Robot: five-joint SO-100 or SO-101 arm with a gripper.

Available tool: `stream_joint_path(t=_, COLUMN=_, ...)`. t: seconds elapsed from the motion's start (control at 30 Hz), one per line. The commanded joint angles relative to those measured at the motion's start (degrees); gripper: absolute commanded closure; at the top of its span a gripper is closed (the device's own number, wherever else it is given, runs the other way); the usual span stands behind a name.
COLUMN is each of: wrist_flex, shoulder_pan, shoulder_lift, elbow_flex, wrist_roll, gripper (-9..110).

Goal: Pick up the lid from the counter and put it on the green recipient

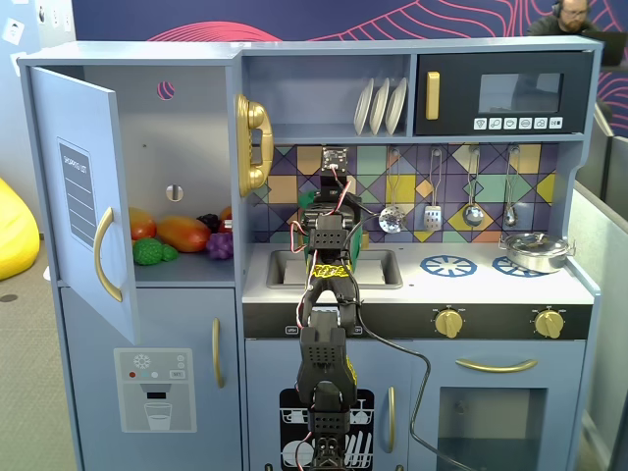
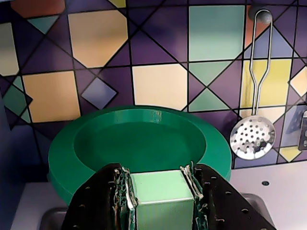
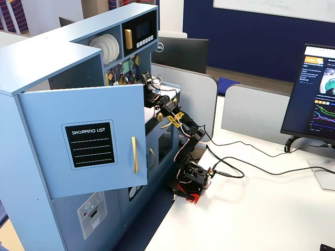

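Grip: we see the black two-finger end effector (image 2: 160, 191) pinching the pale-green tab of the flat round bright-green plastic lid (image 2: 139, 143), which tilts away just beyond the fingertips.
Purpose: we judge a tab grip leaves the rim free for seating.
Hidden: the green recipient is not in view; the arm covers the sink (image 1: 378, 267).

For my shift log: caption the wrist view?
Jaws shut on the lid's tab, holding the green lid before the tiled backsplash.

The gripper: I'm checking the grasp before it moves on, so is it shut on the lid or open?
Shut on the lid. In the wrist view the gripper has both fingers pressed against the lid's pale green tab.
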Motion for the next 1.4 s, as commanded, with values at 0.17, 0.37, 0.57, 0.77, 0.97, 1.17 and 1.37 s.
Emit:
stream_joint_path(t=0.17, wrist_flex=-0.88, shoulder_pan=-0.44, shoulder_lift=0.53, elbow_flex=-4.57, wrist_roll=-1.58, gripper=101)
stream_joint_path(t=0.37, wrist_flex=0.09, shoulder_pan=0.0, shoulder_lift=1.23, elbow_flex=-3.52, wrist_roll=-2.29, gripper=101)
stream_joint_path(t=0.57, wrist_flex=0.53, shoulder_pan=0.09, shoulder_lift=2.02, elbow_flex=-1.76, wrist_roll=-3.34, gripper=101)
stream_joint_path(t=0.77, wrist_flex=0.53, shoulder_pan=0.7, shoulder_lift=2.29, elbow_flex=-0.09, wrist_roll=-3.96, gripper=101)
stream_joint_path(t=0.97, wrist_flex=0.53, shoulder_pan=1.23, shoulder_lift=2.29, elbow_flex=1.49, wrist_roll=-4.48, gripper=101)
stream_joint_path(t=1.17, wrist_flex=0.53, shoulder_pan=1.58, shoulder_lift=2.37, elbow_flex=3.25, wrist_roll=-4.66, gripper=101)
stream_joint_path(t=1.37, wrist_flex=1.05, shoulder_pan=1.93, shoulder_lift=2.9, elbow_flex=3.78, wrist_roll=-4.04, gripper=81)
